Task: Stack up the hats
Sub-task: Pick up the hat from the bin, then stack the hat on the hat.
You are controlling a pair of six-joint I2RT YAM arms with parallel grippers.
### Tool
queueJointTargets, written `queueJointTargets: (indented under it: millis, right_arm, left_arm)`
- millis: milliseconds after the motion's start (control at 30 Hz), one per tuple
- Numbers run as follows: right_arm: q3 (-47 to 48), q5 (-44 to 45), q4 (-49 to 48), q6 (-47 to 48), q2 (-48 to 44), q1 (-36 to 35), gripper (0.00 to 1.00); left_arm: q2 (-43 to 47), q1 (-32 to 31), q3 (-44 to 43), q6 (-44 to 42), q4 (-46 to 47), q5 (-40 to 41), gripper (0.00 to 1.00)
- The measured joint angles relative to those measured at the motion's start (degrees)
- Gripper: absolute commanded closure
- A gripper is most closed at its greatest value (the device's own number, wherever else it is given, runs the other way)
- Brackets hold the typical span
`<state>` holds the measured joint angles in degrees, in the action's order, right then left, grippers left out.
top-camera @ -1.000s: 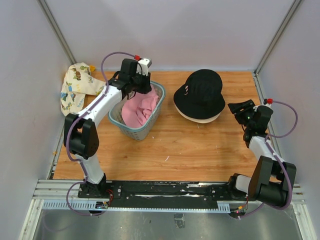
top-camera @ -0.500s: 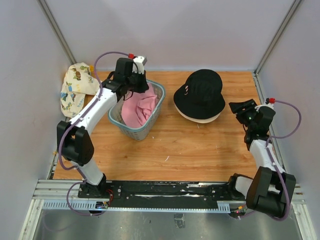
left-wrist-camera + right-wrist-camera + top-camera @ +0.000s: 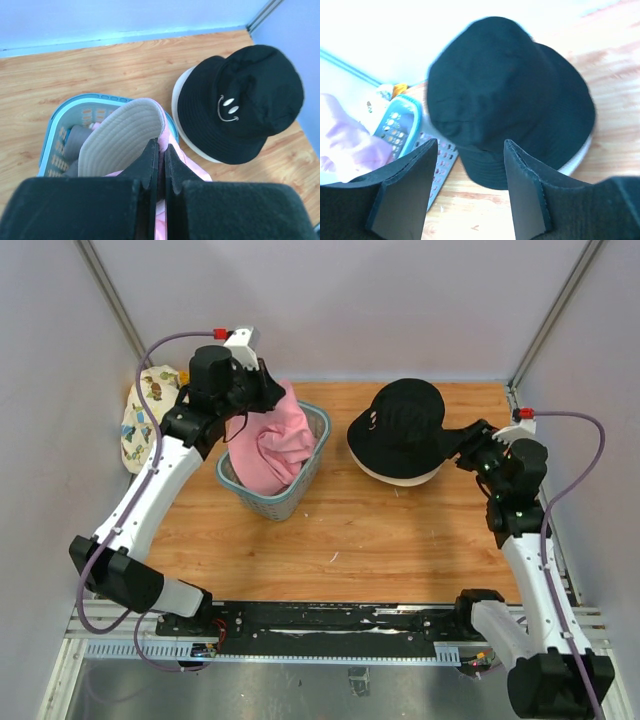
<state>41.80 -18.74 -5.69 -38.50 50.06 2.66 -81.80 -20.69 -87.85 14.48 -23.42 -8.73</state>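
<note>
My left gripper (image 3: 268, 398) is shut on a pink hat (image 3: 270, 445) and holds it lifted partly out of the blue-grey mesh basket (image 3: 292, 502). In the left wrist view the gripper (image 3: 161, 150) pinches pink fabric (image 3: 192, 167), with a cream brim underside (image 3: 122, 140) and a grey hat (image 3: 80, 137) in the basket. A black hat (image 3: 400, 425) with a smiley sits on a cream hat (image 3: 400, 478) at the back right. My right gripper (image 3: 468, 445) is open beside that stack, with the black hat (image 3: 510, 95) ahead of it in the right wrist view.
A cream cloth with cartoon prints (image 3: 150, 415) lies at the back left corner. The basket (image 3: 402, 125) also shows in the right wrist view. White walls and metal posts enclose the wooden table (image 3: 400, 540).
My left gripper has risen and moved left, pulling the pink hat up out of the basket. My right arm has lifted and swung toward the black hat.
</note>
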Motion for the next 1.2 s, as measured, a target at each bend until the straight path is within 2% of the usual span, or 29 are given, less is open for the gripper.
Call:
queueJointTargets:
  millis: [267, 433, 600, 900, 1200]
  right_arm:
    - [5.88, 3.06, 3.52, 4.0, -1.25, -15.23, 0.41]
    - [8.02, 6.4, 4.46, 6.45, 1.38, -26.45, 0.39]
    - [11.19, 7.91, 4.28, 8.57, 5.03, -33.53, 0.38]
    - [14.75, 7.8, 0.94, 10.12, 10.58, -38.75, 0.35]
    - [15.78, 7.21, -2.23, 10.21, 11.41, -41.35, 0.3]
  left_arm:
    - [5.31, 0.0, -0.98, 5.75, 0.83, -0.98, 1.0]
    - [7.19, 0.0, -2.08, 11.04, 3.87, -4.28, 1.0]
    - [6.84, 0.0, -4.44, 15.65, 6.12, -8.57, 0.99]
    - [4.76, 0.0, -5.77, 21.42, 9.81, -15.96, 0.99]
    - [4.26, 0.0, -5.38, 24.59, 12.55, -20.15, 0.99]
